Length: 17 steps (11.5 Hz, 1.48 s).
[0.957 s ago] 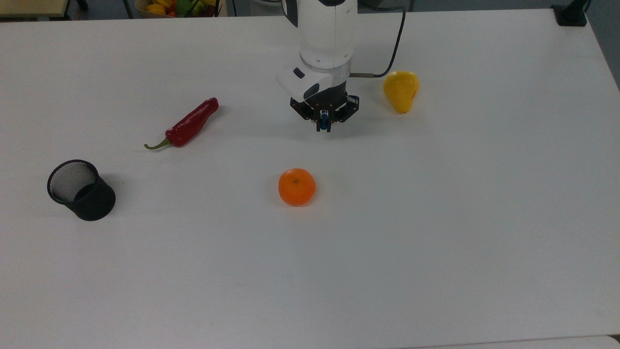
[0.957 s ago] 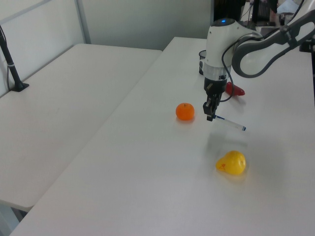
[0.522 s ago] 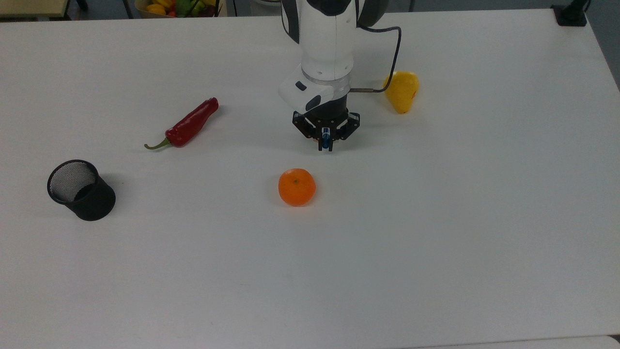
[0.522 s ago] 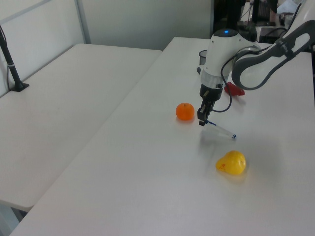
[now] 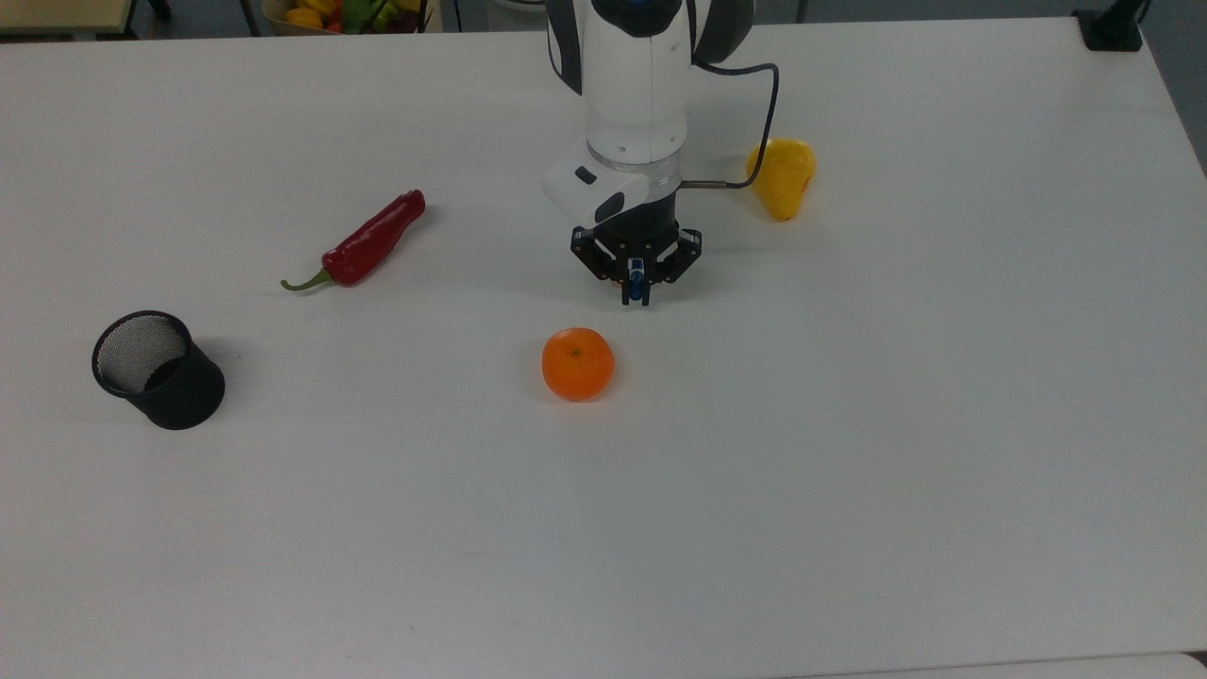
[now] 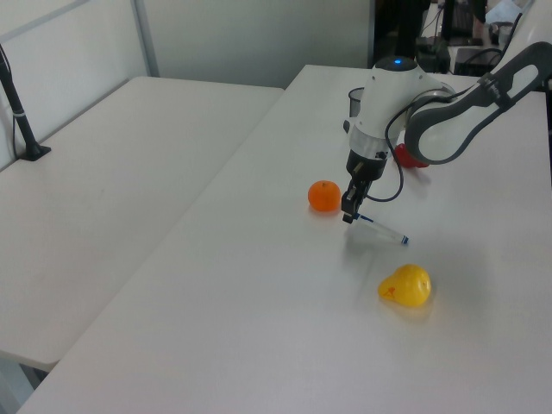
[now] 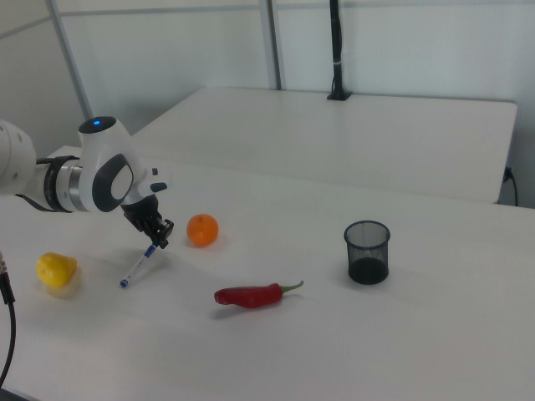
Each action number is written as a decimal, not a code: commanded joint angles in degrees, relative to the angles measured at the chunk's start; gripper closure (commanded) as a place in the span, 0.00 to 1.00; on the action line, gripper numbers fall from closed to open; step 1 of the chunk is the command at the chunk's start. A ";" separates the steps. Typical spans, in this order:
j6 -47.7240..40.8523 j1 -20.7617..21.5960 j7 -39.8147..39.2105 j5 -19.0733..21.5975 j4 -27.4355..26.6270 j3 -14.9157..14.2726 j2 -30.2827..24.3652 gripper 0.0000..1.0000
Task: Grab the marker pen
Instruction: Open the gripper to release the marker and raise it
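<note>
My tool (image 5: 636,291) is clamped on the blue-capped end of the marker pen (image 6: 380,229), which slants down with its far tip at the tabletop (image 5: 849,424). An orange (image 5: 578,364) sits nearby, mid-tabletop; a yellow pear (image 5: 782,176) lies toward the top view's upper edge

my marker pen (image 6: 379,228) (image 7: 138,266), slim, white-barrelled with blue ends, hangs tilted, its capped end pinched in my gripper (image 6: 348,214).
</note>
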 commanded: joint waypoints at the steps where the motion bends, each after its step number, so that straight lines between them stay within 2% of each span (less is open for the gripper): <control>1: 2.21 0.08 1.86 -1.35 -0.80 -0.14 -0.08 0.00; 6: 1.25 -0.44 1.95 -1.35 -0.36 -0.22 -2.53 0.00; 7: -1.71 -0.97 2.03 -1.35 0.08 -0.22 -3.93 0.00; 13: -35.28 -3.34 1.95 -0.12 9.65 -0.57 -16.59 0.00; 16: -52.40 -6.24 1.86 4.96 17.63 -0.57 -20.63 0.00; 17: -56.37 -6.51 1.42 5.94 18.27 -0.66 -22.04 0.00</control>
